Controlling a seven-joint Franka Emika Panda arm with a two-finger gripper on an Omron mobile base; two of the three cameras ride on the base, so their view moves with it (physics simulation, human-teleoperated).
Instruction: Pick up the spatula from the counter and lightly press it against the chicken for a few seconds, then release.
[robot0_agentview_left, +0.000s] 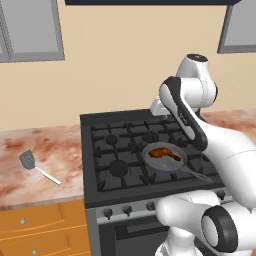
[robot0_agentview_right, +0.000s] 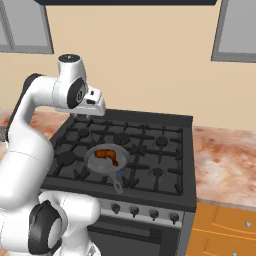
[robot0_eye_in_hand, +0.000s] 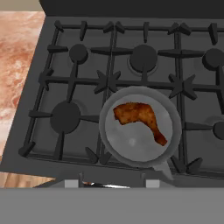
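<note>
Jaws are hard to read: the gripper (robot0_agentview_right: 89, 114) hangs over the far part of the stove (robot0_agentview_left: 100, 131), apart or together I cannot tell. The spatula (robot0_agentview_left: 39, 169) lies on the counter (robot0_agentview_left: 62, 150) left of the stove, well apart from the chicken (robot0_eye_in_hand: 139, 118) in the pan (robot0_eye_in_hand: 127, 149).

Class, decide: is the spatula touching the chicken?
Apart. Left base view shows the spatula lying on the counter, the chicken in the pan on the stove, well to its right.

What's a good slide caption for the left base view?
Spatula lies untouched on the counter, left of the stove; chicken sits in the pan on the burners.
</note>
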